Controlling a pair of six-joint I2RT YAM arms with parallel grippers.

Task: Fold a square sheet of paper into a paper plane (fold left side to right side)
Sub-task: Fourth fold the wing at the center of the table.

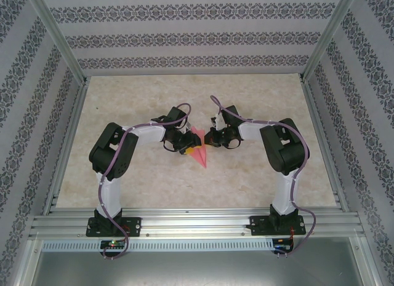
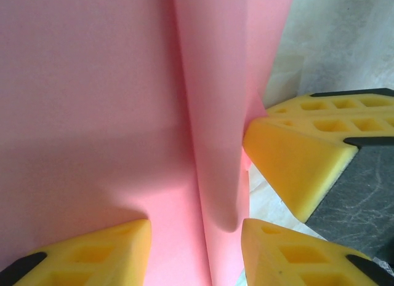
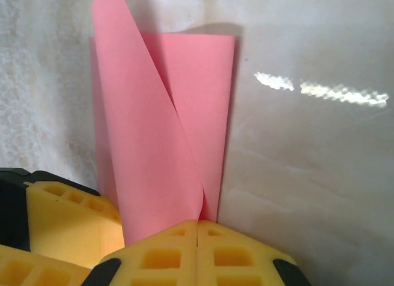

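smooth matt pink paper (image 3: 160, 144), glossy stone-look tbl (image 3: 308, 175)

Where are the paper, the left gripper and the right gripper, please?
paper (image 3: 144, 144), right wrist view, on its curled flap.
left gripper (image 2: 196, 230), left wrist view, midway between its open fingertips.
right gripper (image 3: 197, 229), right wrist view, midway between its shut fingertips.

Pink paper (image 1: 201, 155), covered and cropped
From above, left gripper (image 1: 184, 148) and right gripper (image 1: 210, 138) cover its far part; the left wrist view crops three sides; right fingers (image 3: 166, 255) hide its near end.
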